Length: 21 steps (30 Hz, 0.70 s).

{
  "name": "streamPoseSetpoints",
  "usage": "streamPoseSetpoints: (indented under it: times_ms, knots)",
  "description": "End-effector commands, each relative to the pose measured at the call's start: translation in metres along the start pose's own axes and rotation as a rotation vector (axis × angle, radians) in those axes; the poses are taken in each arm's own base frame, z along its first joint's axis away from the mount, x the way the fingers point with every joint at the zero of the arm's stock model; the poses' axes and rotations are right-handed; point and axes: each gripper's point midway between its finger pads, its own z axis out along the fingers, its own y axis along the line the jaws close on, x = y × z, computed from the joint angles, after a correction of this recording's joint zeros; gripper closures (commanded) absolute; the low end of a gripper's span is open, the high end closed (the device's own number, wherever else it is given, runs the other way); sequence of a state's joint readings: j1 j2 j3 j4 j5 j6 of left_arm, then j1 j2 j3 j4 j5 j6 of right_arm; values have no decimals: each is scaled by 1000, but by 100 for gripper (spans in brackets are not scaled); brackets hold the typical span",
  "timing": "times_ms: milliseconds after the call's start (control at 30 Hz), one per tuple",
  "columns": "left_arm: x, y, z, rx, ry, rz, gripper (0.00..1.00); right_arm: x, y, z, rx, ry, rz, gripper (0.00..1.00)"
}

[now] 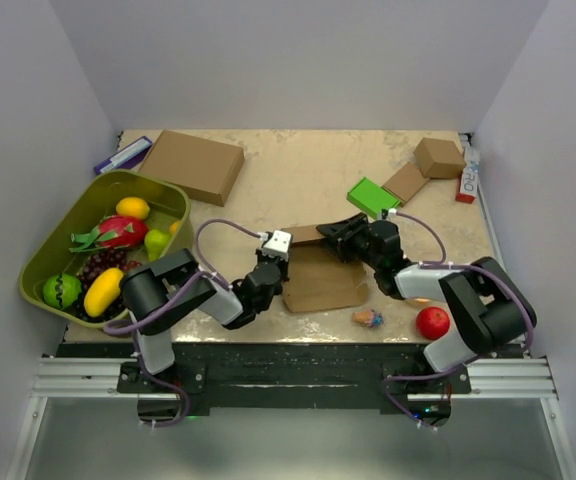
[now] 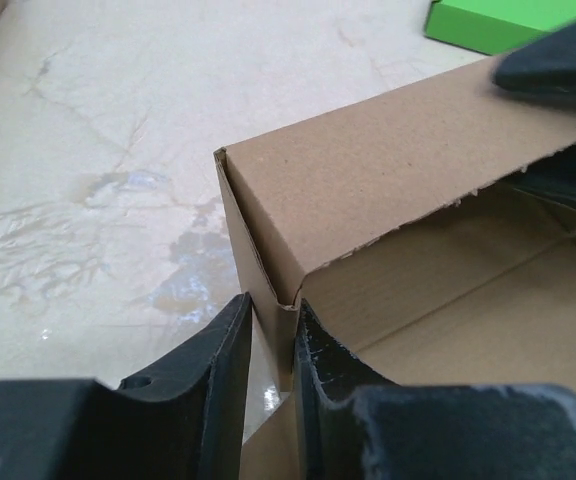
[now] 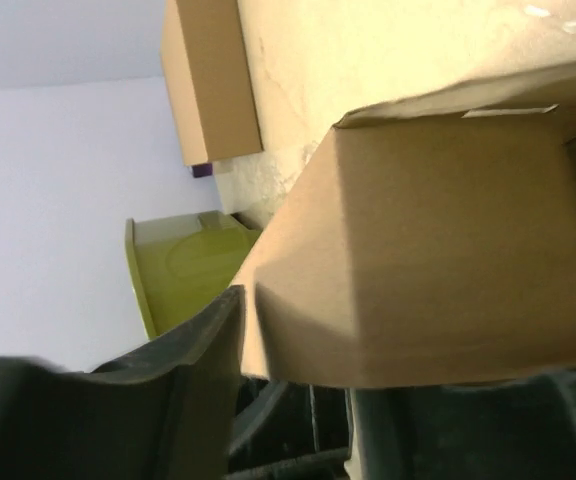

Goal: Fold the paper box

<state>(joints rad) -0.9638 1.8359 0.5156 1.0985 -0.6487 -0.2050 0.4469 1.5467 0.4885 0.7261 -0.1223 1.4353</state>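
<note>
The paper box [image 1: 323,280] is sitting mid-tabletop [image 1: 298,170], walls half raised. The left claw [image 2: 273,340] is straddling its corner wall, nearly closed, grip unclear. The right claw [image 1: 340,232] is gaping around the rear flap, which is risking springing flat.

robot arms: two, with two grippers, the left gripper [image 1: 276,268] and the right gripper [image 1: 334,232]. brown cardboard items: four, namely one paper box [image 1: 323,282] near centre, one large box [image 1: 193,165] far left, one small cube box [image 1: 438,157] far right, one flat piece [image 1: 405,183] beside it. green flat box [image 1: 372,197]: one. olive basket [image 1: 56,238]: one, left, holding seven fruits [image 1: 118,233] that can be told apart. near right: one red fruit [image 1: 432,322], one cone toy [image 1: 368,318]. far edge: one purple-and-white item [image 1: 123,155], one red-and-white item [image 1: 465,183].
</note>
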Motion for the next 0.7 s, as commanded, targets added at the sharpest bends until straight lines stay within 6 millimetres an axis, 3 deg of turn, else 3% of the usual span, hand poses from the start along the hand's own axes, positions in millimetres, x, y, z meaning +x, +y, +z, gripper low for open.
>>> streamPoseSetpoints:
  times_ms: [0,33,100,200,233,300,367,400,433,500,600,667]
  knots:
    - [-21,13,7,-50,-1,-72,100,-1,14,-13,0,4,-189,28]
    - [-11,15,6,-37,53,-64,100,-1,27,-18,-29,8,-231,23]
    - [-14,17,4,-4,80,-106,100,1,24,-24,5,32,-340,15]
    - [-11,17,1,57,149,-105,100,-5,40,-39,14,21,-472,13]
    - [-1,21,-2,57,209,-88,100,-8,34,-45,61,15,-497,12]
    - [-4,23,0,89,248,-116,100,-16,55,-60,28,-21,-599,12]
    - [-3,29,-1,96,299,-128,100,-22,57,-73,67,-43,-667,11]
    - [-4,28,-2,112,314,-133,100,-29,73,-83,42,-77,-740,11]
    - [-3,31,-3,110,340,-126,100,-32,66,-90,93,-75,-766,10]
    - [-8,35,-4,106,353,-127,100,-46,79,-104,109,-137,-855,9]
    - [-12,40,-5,109,378,-137,100,-57,73,-116,182,-165,-926,8]
    - [-17,43,-4,101,383,-143,100,-53,66,-119,206,-131,-948,8]
